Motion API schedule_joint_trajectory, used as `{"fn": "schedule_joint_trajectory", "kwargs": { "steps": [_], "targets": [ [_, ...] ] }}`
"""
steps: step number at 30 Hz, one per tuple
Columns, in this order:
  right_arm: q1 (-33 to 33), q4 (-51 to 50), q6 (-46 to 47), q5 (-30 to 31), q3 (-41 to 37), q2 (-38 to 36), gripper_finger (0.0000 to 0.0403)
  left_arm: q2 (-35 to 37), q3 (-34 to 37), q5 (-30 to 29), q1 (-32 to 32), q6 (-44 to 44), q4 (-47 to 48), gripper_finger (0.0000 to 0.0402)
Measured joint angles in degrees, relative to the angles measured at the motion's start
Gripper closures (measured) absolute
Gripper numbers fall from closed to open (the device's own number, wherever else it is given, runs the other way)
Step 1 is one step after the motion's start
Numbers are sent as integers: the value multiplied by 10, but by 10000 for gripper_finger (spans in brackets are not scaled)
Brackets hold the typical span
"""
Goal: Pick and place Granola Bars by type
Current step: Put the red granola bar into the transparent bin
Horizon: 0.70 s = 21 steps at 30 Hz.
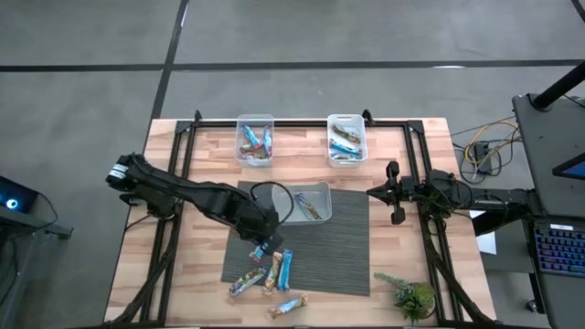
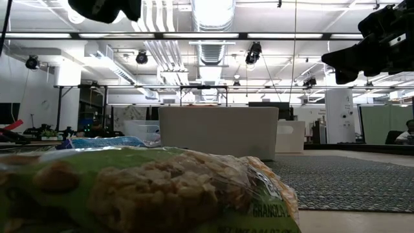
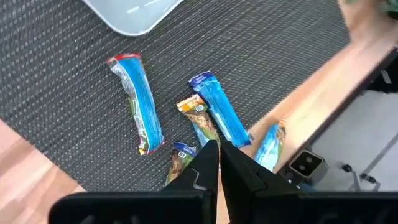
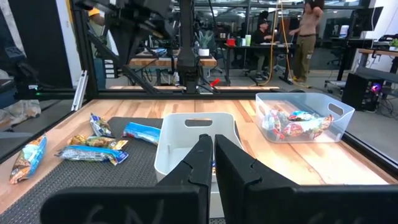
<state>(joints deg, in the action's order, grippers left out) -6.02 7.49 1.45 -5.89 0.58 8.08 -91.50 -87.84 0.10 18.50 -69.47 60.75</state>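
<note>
Several slim wrapped granola bars (image 1: 265,277), some in shiny blue wrappers and others in multicoloured tan and orange ones, are seen lying loose on the near part of a dark grey woven mat (image 1: 343,251) spread over the wooden tabletop (image 1: 201,155), with one more bar resting just off the mat's near edge on the bare wood. More bars have been sorted into two rectangular plastic tubs at the far edge of the tabletop, a clear one on the left (image 1: 255,139) and a white one on the right (image 1: 346,139), and a third, whitish tub (image 1: 311,201) standing on the mat holds at least one bar. The left gripper (image 1: 263,245) is moving well above the loose bars, with its dark fingers (image 3: 205,163) pressed together and nothing between them. The right gripper (image 1: 370,193) is held at the right side of the tabletop, pointing toward the tub on the mat, its fingers (image 4: 200,155) likewise closed on nothing. A small green plant (image 1: 409,294) is seen at the near right corner of the tabletop. People are visible at desks in the room beyond.
</note>
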Motion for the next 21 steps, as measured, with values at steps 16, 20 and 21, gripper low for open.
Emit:
{"fn": "schedule_joint_trajectory", "kwargs": {
  "steps": [16,20,21],
  "targets": [
    [0,0,0,0,0,0,394,-38,0,1,2,-5,3,401],
    [0,0,0,0,0,0,394,-38,0,0,3,95,3,401],
    [0,0,0,0,0,0,394,-38,0,0,3,129,3,401]
  ]
}}
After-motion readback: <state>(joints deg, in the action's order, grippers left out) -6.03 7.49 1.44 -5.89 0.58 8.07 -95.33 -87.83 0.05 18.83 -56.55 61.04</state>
